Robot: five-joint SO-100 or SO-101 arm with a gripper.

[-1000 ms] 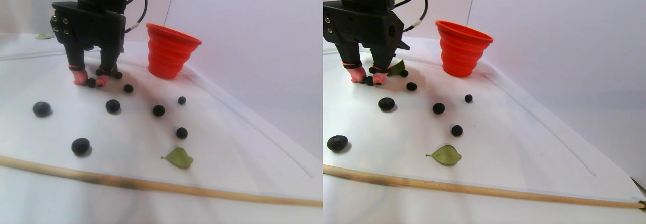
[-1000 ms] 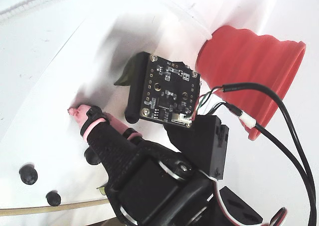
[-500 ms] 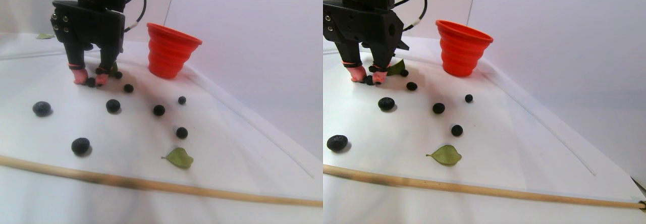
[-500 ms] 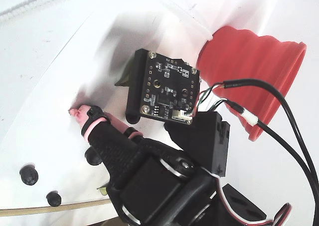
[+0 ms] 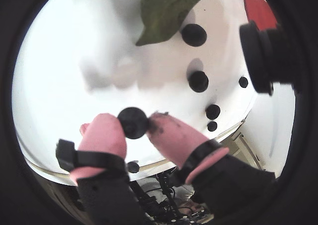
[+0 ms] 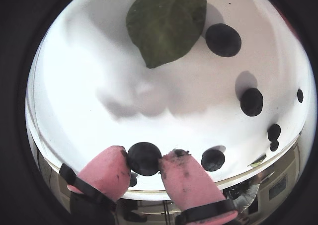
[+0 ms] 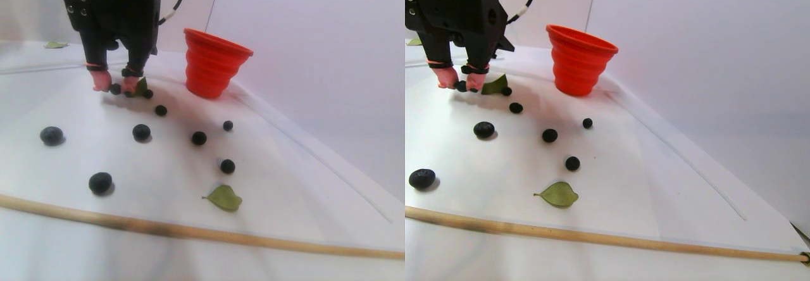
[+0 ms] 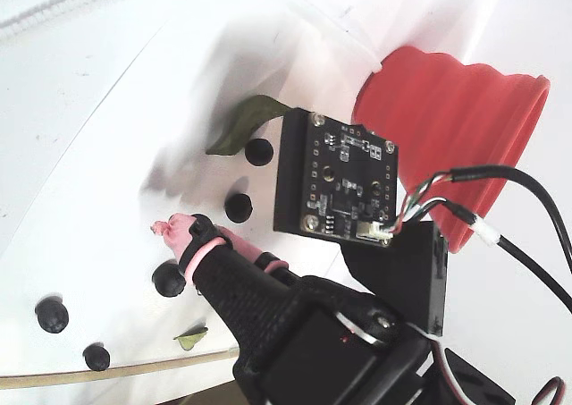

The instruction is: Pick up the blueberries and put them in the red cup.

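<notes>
My gripper [image 5: 133, 125] has pink fingertips shut on one blueberry [image 5: 133, 122], low over the white sheet; both wrist views show it, the other with the berry [image 6: 144, 158] pinched the same way. In the stereo pair view the gripper [image 7: 116, 88] is at the back left, left of the red cup [image 7: 215, 66]. The ribbed red cup also shows in the fixed view [image 8: 456, 128] and at a wrist view's top right edge [image 5: 258, 9]. Several other blueberries [image 7: 141, 131] lie loose on the sheet, some just ahead of the fingers [image 5: 198, 81].
A green leaf [image 5: 166, 11] lies just beyond the gripper, another [image 7: 224, 197] near the front. A wooden stick [image 7: 190, 231] runs along the sheet's front edge. A black camera module [image 5: 263, 56] juts in at the right.
</notes>
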